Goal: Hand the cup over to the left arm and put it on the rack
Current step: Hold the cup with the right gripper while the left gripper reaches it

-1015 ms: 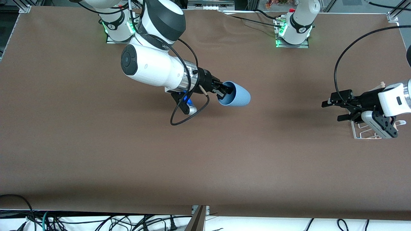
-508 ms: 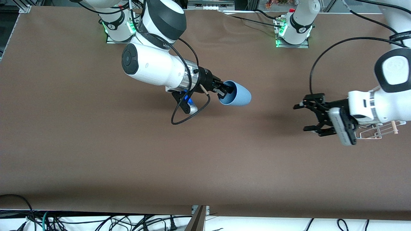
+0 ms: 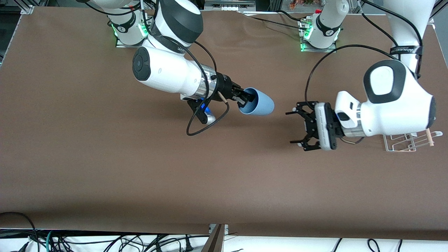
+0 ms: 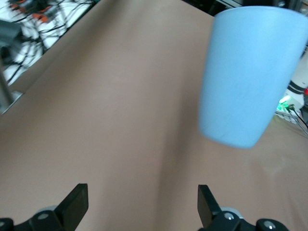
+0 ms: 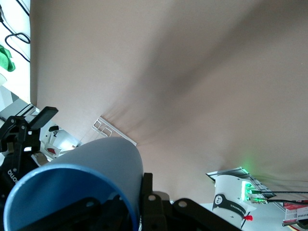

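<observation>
The right gripper [image 3: 244, 98] is clamped on the rim of the cup [image 3: 260, 103], one finger inside the mouth and one outside, and holds the light-blue tumbler up in the air over the middle of the brown table [image 3: 105, 168], tilted about halfway between level and upright with its closed base pointing down and toward the left arm's end of the table. The left arm [image 3: 385, 101] reaches in from that end, and the left gripper [image 3: 295, 127] hangs over bare table between the cup and the rack [image 3: 402, 144], its fingers spread wide with nothing between them and aimed at the cup, a clear gap separating the two. In the left wrist view the two black fingertips [image 4: 77, 204] stand far apart and the cup's base [image 4: 245, 77] shows ahead of them, not yet between them. In the right wrist view the cup's blue mouth [image 5: 72, 192] fills the near corner, with the white wire rack [image 5: 113, 130] small on the table past it. The rack sits at the left arm's end of the table, partly covered by that arm, with its wooden dowel [image 3: 429, 137] on the outer side
</observation>
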Action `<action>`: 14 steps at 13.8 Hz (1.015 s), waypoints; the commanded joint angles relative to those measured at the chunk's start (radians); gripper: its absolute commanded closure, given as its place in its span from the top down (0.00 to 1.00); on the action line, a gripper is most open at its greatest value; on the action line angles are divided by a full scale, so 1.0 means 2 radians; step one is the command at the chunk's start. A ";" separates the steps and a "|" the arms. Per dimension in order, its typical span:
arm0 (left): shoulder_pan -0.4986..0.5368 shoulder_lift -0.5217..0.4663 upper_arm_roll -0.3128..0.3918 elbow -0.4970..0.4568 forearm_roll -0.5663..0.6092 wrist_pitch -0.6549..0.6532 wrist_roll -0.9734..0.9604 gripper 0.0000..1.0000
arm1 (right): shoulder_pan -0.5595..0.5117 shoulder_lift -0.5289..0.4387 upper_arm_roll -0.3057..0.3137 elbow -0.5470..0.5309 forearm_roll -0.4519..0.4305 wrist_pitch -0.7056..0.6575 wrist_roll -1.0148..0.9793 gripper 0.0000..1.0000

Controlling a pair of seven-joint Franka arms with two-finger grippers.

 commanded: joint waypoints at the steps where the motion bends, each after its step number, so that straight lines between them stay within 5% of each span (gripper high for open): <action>1: 0.003 -0.011 -0.028 0.011 0.001 -0.002 0.019 1.00 | 0.004 0.005 -0.001 0.014 0.006 -0.003 0.006 0.00; 14: 0.000 -0.028 -0.087 -0.017 0.057 0.009 -0.008 1.00 | 0.004 0.004 -0.001 0.014 0.005 -0.003 0.005 0.00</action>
